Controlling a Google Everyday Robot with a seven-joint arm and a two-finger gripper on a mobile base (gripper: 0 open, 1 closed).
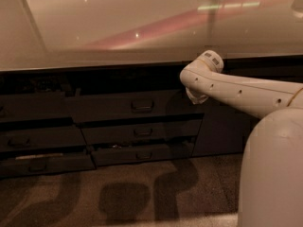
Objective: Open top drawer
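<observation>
The top drawer [135, 107] is the wide dark grey front just under the counter edge, with a small dark pull handle [142, 106] at its middle. A dark gap runs between its upper edge and the counter. My white arm [227, 91] reaches in from the right, and its bent wrist [206, 65] sits against the counter edge. My gripper [196, 97] is at the right end of the top drawer front, mostly hidden behind the wrist, well to the right of the handle.
Two shorter drawer fronts [142, 132] lie below the top drawer, and another stack of drawers [38, 138] is to the left. A pale glossy countertop [118, 27] overhangs them all. My white body [272, 174] fills the lower right. Brown carpet [118, 193] lies in front.
</observation>
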